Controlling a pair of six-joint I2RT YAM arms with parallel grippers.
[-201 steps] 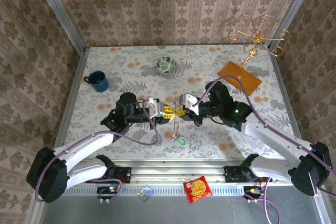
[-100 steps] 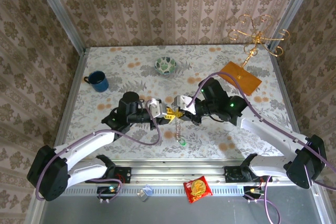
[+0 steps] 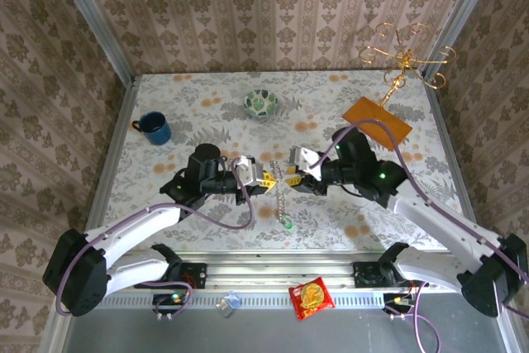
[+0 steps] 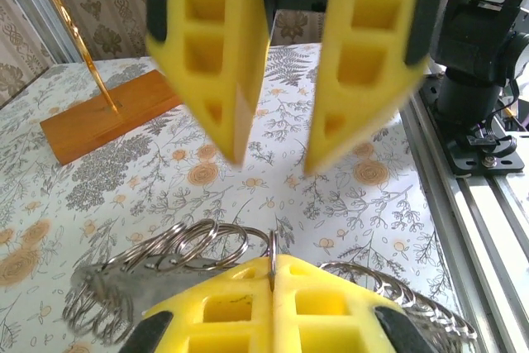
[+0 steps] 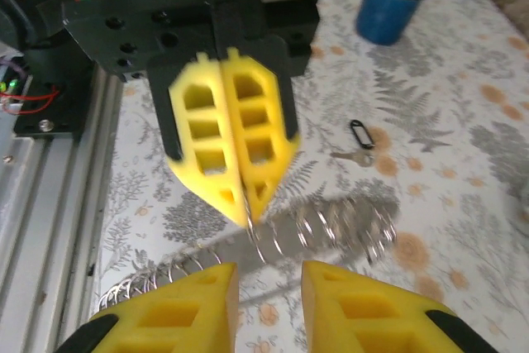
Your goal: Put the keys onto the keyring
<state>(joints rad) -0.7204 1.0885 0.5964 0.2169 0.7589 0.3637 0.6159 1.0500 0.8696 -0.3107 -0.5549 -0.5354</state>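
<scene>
- Blue mug [image 3: 154,128]: stands on the bench [image 3: 207,97], left of the patterned bowl [image 3: 263,103] and a little nearer the arms.
- Silvery key [image 5: 354,155]: lies flat on the bench with a dark tag at its head, seen in the right wrist view between the mug and the left claw. Its place against the bowl cannot be told.
- Left claw [image 4: 274,264]: nearer the arms than the bowl, almost straight in front of it. The yellow fingers [image 4: 223,307] are pressed together and pinch one thin metal ring [image 4: 273,245] at their tips.
- Chain of silver rings [image 3: 282,197]: runs from the left claw toward the arms, in front of the bowl. In the left wrist view its coils spread to both sides of the pinched ring.
- Green-headed key [image 3: 287,223]: lies at the near end of the chain, well in front of the bowl. Whether it is threaded on cannot be told.
- Right claw [image 5: 266,274]: in front of the bowl and slightly to its right, facing the left claw. Its fingers are spread, holding nothing, and hang just above the chain.
- Gold wire stand [image 3: 405,59] on an orange board [image 3: 378,120]: well right of the bowl.
</scene>
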